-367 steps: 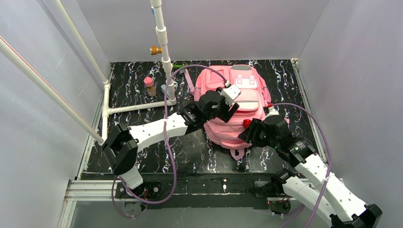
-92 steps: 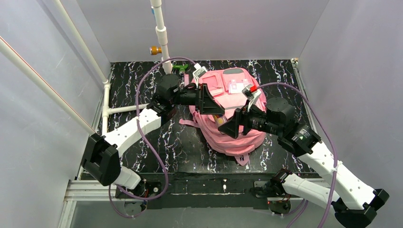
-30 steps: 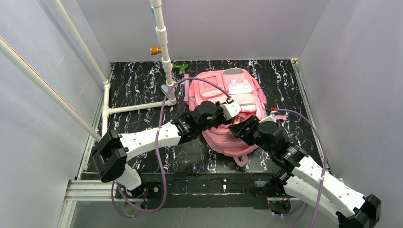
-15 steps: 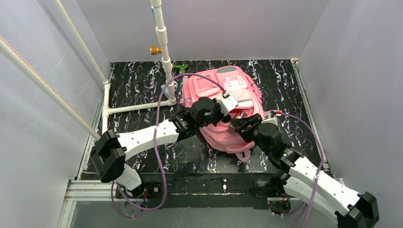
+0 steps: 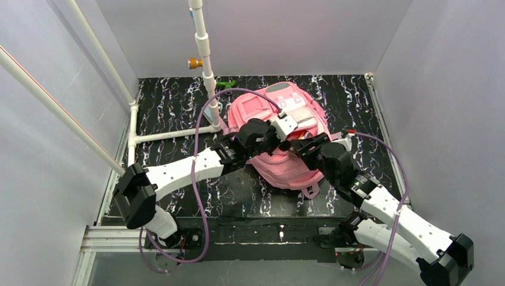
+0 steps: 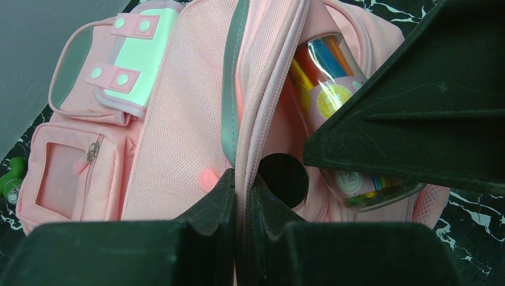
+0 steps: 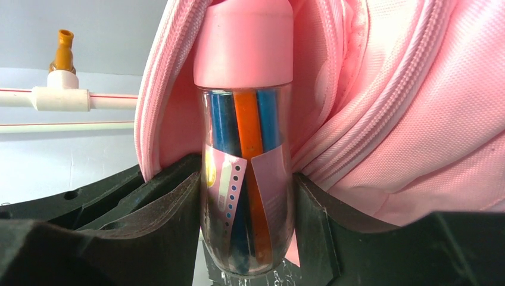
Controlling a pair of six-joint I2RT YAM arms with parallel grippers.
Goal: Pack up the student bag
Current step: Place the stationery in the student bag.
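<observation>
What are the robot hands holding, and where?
Left gripper pinches the backpack's zipper edge. Right gripper holds a pink-capped pen tube by its clear body.

Your station reads as a robotics lab test cell. Plain grey panel walls (image 5: 268, 30) enclose a black marble-patterned tabletop (image 5: 172, 113). A white pipe frame (image 5: 205, 53) stands on it. The left arm (image 5: 178, 173) and right arm (image 5: 393, 208), both trailing purple cables, mount by an aluminium rail (image 5: 113, 238).

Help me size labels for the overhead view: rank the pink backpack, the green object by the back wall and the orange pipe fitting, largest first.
1. student bag, by far the largest.
2 and 3. green object and orange fitting: both tiny, too alike to rank; the fitting may sit nearer the camera.
</observation>
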